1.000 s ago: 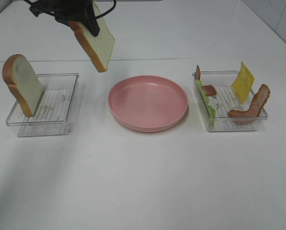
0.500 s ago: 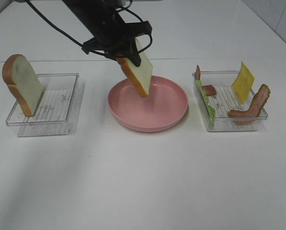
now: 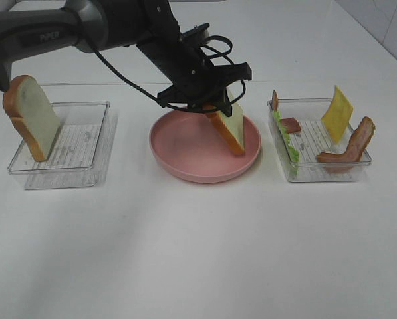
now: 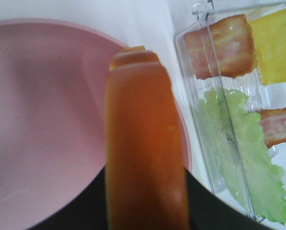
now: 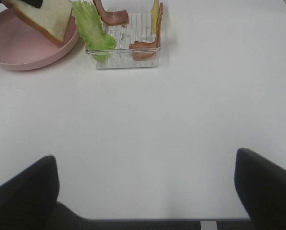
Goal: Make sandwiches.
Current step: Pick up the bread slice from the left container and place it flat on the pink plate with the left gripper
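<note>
Item: bread slice [image 3: 230,129], tilted, low over the right side of the pink plate [image 3: 178,143], clamped in left gripper [image 3: 215,106]. Right gripper [image 5: 145,165]: spread wide, empty, well apart from plate. Step: laying base slice. Next: lower, flatten, release.

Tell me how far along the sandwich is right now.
Nothing is stacked yet. The left gripper holds the first bread slice, tilted over the pink plate, not laid flat. To do: the second slice in the left tray, plus lettuce, bacon and cheese in the right tray.
</note>
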You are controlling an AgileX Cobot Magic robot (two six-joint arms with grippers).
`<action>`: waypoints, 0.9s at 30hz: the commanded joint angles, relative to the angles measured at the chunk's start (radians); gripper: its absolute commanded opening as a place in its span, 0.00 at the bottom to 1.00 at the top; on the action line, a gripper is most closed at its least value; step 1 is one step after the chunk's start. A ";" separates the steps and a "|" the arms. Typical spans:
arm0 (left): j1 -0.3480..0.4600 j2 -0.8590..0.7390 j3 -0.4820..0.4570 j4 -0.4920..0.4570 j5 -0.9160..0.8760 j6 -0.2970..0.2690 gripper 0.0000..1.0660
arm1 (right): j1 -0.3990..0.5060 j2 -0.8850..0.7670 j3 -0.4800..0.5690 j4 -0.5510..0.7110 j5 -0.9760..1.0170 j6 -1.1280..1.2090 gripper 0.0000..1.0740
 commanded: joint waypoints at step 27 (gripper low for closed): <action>-0.008 0.028 0.001 -0.006 0.110 -0.036 0.00 | -0.003 -0.030 0.004 0.006 -0.006 -0.009 0.90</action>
